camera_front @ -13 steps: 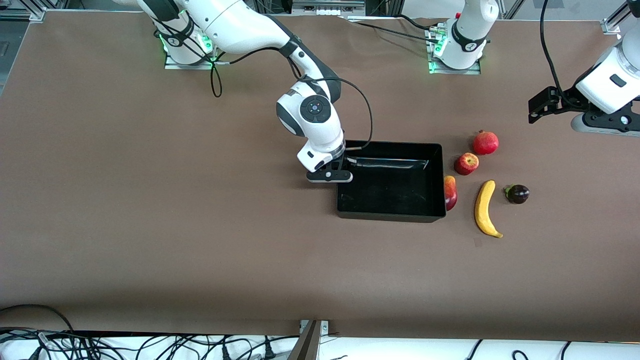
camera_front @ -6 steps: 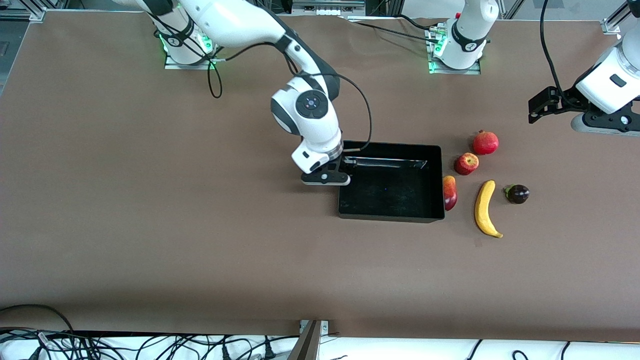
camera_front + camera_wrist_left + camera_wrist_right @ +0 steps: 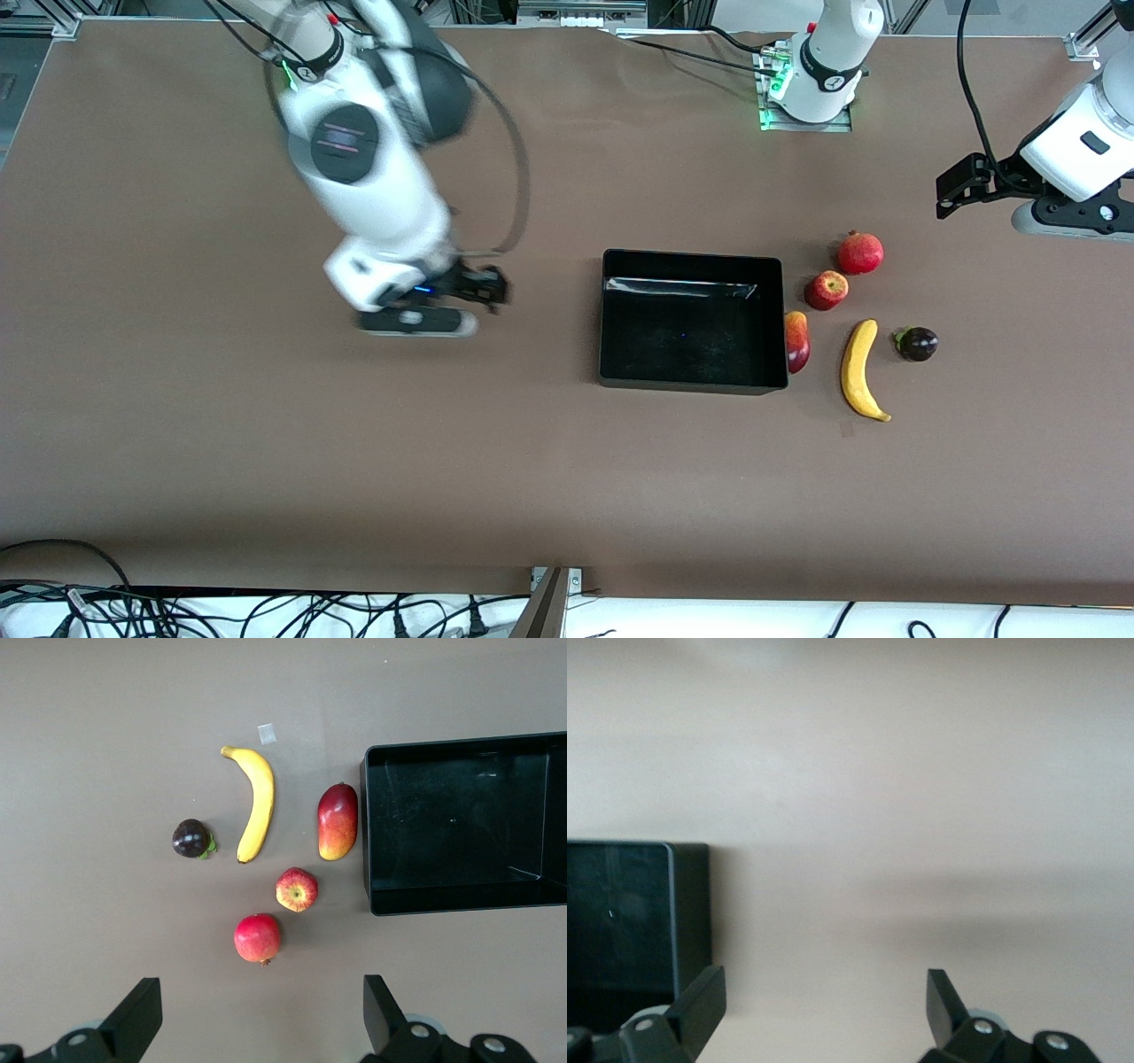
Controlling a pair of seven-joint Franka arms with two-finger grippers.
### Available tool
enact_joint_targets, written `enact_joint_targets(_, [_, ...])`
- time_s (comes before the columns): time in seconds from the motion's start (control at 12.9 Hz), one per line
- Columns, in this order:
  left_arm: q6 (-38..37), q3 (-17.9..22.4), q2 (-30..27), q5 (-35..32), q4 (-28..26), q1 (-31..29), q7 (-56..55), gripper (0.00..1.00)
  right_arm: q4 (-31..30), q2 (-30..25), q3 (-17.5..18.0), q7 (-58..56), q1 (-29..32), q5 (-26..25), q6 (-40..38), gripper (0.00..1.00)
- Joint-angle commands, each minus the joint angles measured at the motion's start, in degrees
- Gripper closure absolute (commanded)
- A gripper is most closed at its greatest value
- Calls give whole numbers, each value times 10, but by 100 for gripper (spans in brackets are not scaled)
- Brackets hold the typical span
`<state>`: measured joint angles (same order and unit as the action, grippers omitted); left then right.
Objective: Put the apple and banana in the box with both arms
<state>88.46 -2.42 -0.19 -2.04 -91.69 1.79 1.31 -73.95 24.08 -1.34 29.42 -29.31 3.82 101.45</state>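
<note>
R gripper (image 3: 415, 321) has pulled away fast from the box (image 3: 693, 386): half a sec ago it sat at the box's rim on the R arm's end, now it's blurred in the mid-left of the front frame, over bare table (image 3: 221, 443), well apart from the box. Fingers spread, nothing between them in the R wrist view (image 3: 824, 1010); the box corner (image 3: 687, 904) shows at that frame's lower left.

The box looks to have shifted a bit vs 1 s ago and now sits square at frame center-right, empty. So that was prob a nudge/reposition, and it's done.

Fruit hasn't moved. Apple (image 3: 826, 290) is just beside the box, right of its upper right corner in the front frame, pomegranate (image 3: 860, 252) just up-right of it. Banana (image 3: 860, 369) lies lower right of the box, near it, mango (image 3: 797, 341) btwn them and touching the box wall. Dark fruit (image 3: 917, 344) right of the banana.

L gripper (image 3: 961, 188) waits at the upper right edge of the front frame, up in the air; fingers spread wide, empty (image 3: 257, 1028), wrist cam looking down on all the fruit.

Meaning: no fruit in the box yet, both picks remain. L arm is best placed to go for the apple (image 3: 297, 889) or banana (image 3: 255, 803).
</note>
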Motion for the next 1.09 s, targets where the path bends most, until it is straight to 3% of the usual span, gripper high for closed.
enact_joint_targets(0.0, [-15,-1,8,-12,19,1,2,0,-69,-95,-30,-50,3,22,-50,0])
enact_joint_targets(0.23, [-14,-1,8,-12,19,2,2,0,-159,-190,-51,-92,5,22,-49,0])
enact_joint_targets(0.47, [-15,-1,8,-12,19,2,2,0,-214,-255,-49,-154,50,11,-60,0])
enact_joint_targets(0.62, [-14,-1,8,-12,19,2,2,0,-210,-254,-43,-209,101,8,-71,0])
enact_joint_targets(1.01, [-14,-1,8,-12,19,2,2,0,-208,-257,12,-329,244,-1,-78,0])
